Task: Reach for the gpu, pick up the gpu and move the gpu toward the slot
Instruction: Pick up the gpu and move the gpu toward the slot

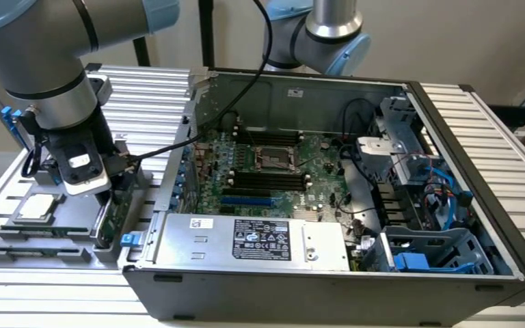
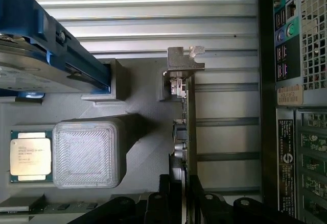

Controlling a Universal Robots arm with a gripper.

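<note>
The gripper point(image 2: 188, 183) is down over the grey holder point(image 2: 133, 147) and clamped on the gpu point(image 2: 191, 127). In the wrist view its black fingers point(image 2: 171, 198) press against both faces of the card, which runs edge-on between them. The gpu stands on its long edge in the holder, and the silver bracket point(image 2: 183, 60) is at the end away from the gripper, seated against a raised grey post of the holder. The card has not left the holder.

In the exterior view the gripper point(image 1: 107, 205) hangs straight down from the arm's wrist. The green strip of the gpu point(image 1: 106, 222) is just under it, at the side of the holder point(image 1: 35, 236) nearest the case point(image 1: 335, 287).

Elsewhere on the holder, a square silver chip point(image 2: 30, 156) lies flat beside a ribbed grey block point(image 2: 87, 152), well apart from the gpu. A hard drive point(image 2: 30, 71) with blue rails stands further off.

The holder rests on a slatted metal table point(image 2: 153, 9), just beside the open case. Inside the case lies the motherboard point(image 1: 281, 171), with a long blue slot point(image 1: 247, 201) near its front edge. A silver power supply point(image 1: 253, 239) sits in front of that. The slot is well apart from the gpu.
</note>
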